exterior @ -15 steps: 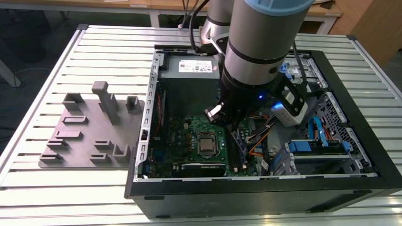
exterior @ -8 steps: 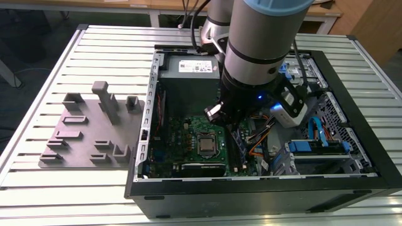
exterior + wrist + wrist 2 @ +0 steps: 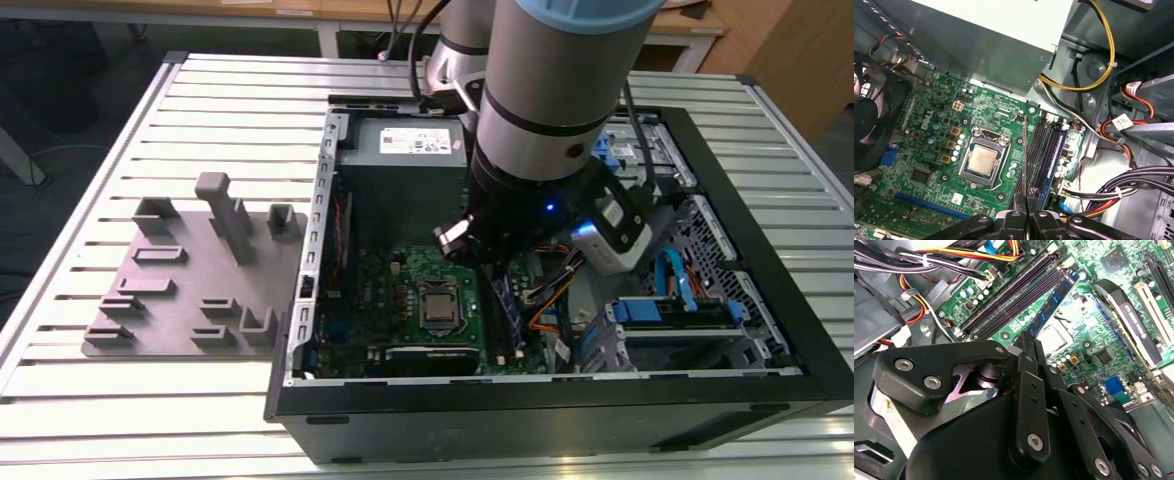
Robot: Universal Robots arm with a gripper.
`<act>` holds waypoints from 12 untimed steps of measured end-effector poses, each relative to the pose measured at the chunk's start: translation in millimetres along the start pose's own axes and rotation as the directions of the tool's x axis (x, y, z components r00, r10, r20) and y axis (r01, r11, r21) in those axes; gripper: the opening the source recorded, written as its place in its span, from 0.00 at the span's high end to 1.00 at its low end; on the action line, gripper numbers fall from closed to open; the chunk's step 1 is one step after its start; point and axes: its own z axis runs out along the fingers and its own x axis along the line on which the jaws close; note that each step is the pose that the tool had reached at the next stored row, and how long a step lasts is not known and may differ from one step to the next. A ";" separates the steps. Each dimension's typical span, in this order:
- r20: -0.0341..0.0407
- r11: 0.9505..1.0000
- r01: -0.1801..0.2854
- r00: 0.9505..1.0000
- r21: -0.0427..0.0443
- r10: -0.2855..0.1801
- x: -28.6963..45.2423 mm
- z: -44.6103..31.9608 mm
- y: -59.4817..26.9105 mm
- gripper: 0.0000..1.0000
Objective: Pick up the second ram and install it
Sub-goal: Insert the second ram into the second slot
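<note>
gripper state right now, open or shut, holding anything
Gripper: shut, holding the second ram, seen edge-on between the fingers in the first wrist view.

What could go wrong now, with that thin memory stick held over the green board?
The jaws hold the slim second ram just beside the memory slots; if it is slightly tilted or offset, it may miss its slot and jam. It also hangs close to the CPU socket, so a sideways slip might strike that.
</note>
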 end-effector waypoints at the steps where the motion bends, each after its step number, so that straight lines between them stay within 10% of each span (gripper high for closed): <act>1: 0.000 1.000 -0.005 1.000 0.000 0.005 0.0 0.0 0.0 0.87; 12: 0.005 0.998 -0.061 0.998 0.004 0.061 0.0 0.2 0.0 0.87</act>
